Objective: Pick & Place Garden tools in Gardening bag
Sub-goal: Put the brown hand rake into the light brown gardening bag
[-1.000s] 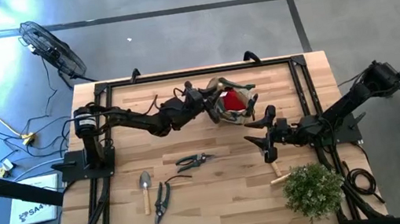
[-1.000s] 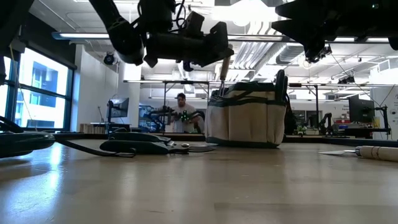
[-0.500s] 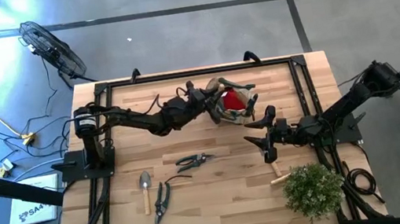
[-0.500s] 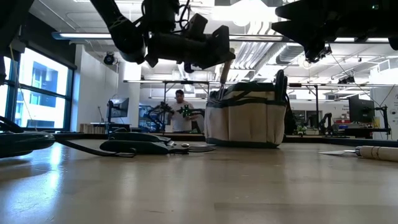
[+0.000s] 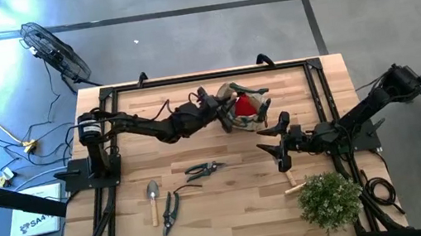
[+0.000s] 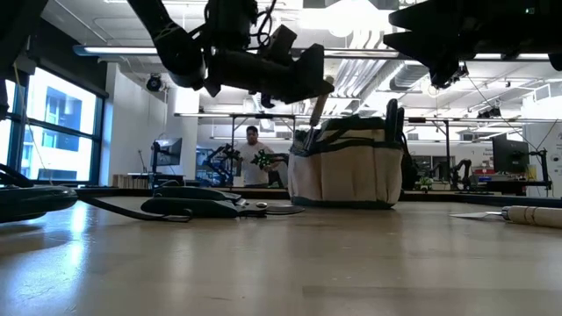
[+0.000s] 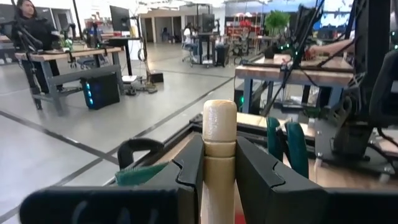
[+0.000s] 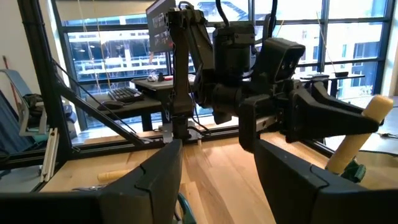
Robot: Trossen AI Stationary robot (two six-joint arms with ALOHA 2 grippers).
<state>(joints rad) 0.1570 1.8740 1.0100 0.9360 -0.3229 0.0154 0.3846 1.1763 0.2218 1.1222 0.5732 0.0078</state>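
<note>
The olive-tan gardening bag point(image 5: 250, 93) stands at the table's far middle, with a red glove point(image 5: 244, 107) inside it. My left gripper point(image 5: 222, 109) reaches over the bag's left rim and is shut on a trowel's pale wooden handle point(image 6: 318, 104). The trowel's blade is hidden inside the bag point(image 6: 347, 167). My right gripper point(image 5: 275, 147) hovers open and holds nothing, nearer than the bag and to its right. Another trowel point(image 5: 153, 198) and two dark shears point(image 5: 169, 213) point(image 5: 205, 169) lie flat on the near left of the table. My left gripper pinches the trowel's wooden handle just below its rounded free end point(image 7: 219, 134) between its two fingers point(image 7: 189, 174). The fingers come about level from the table's left and lie across the handle. The handle stands tilted, free end up, and its lower part goes down into the bag.
A bushy green plant point(image 5: 329, 199) stands at the near right corner, with a pale wooden handle point(image 5: 292, 186) lying beside it. A black frame point(image 5: 188, 78) runs round the table's edges. A person point(image 6: 255, 158) stands in the room beyond the table.
My left gripper has tipped downward at the wrist while staying over the bag's rim. The trowel handle, which stood upright, now leans with its free end still up.
</note>
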